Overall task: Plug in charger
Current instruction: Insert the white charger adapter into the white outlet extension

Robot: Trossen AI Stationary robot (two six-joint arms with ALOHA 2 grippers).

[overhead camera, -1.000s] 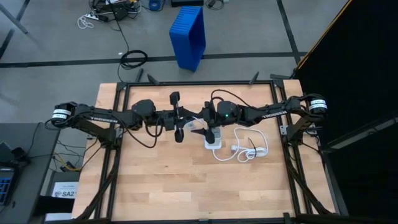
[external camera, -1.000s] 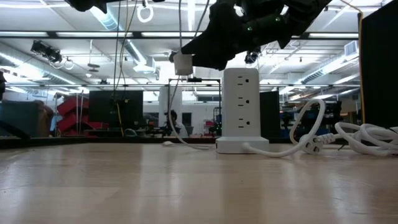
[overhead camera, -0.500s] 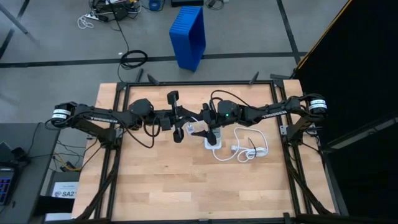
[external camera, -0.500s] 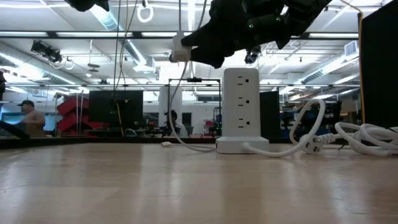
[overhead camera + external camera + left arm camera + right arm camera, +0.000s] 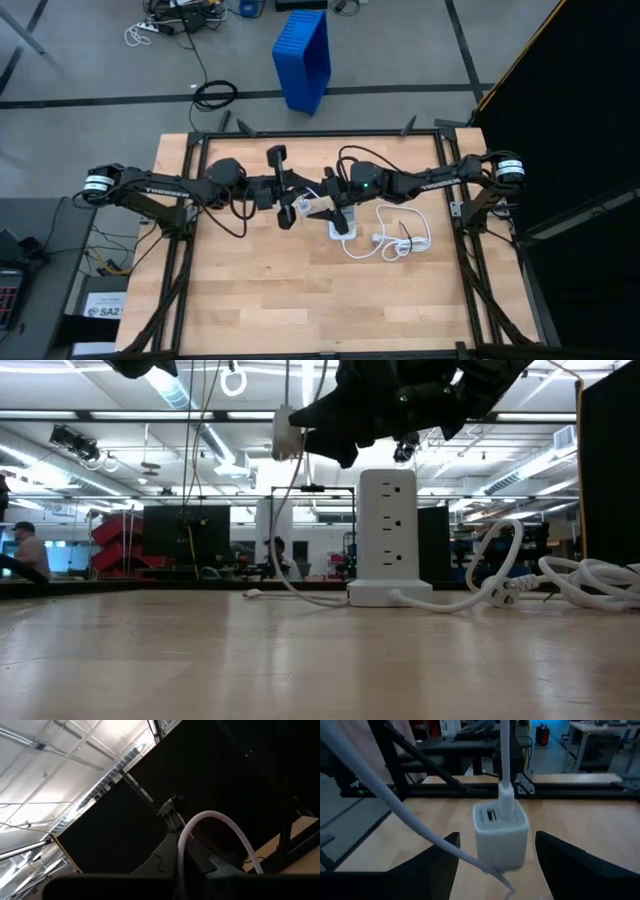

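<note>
The charger (image 5: 500, 836) hangs in the air just beside the top of the power tower (image 5: 388, 538), between the 2 spread fingers (image 5: 434, 865) of the right gripper (image 5: 318, 208), with a gap on each side. Its cord (image 5: 288, 550) droops to the table (image 5: 260, 290). The left gripper (image 5: 286, 213), pressed together, holds the cord well above the charger.
</note>
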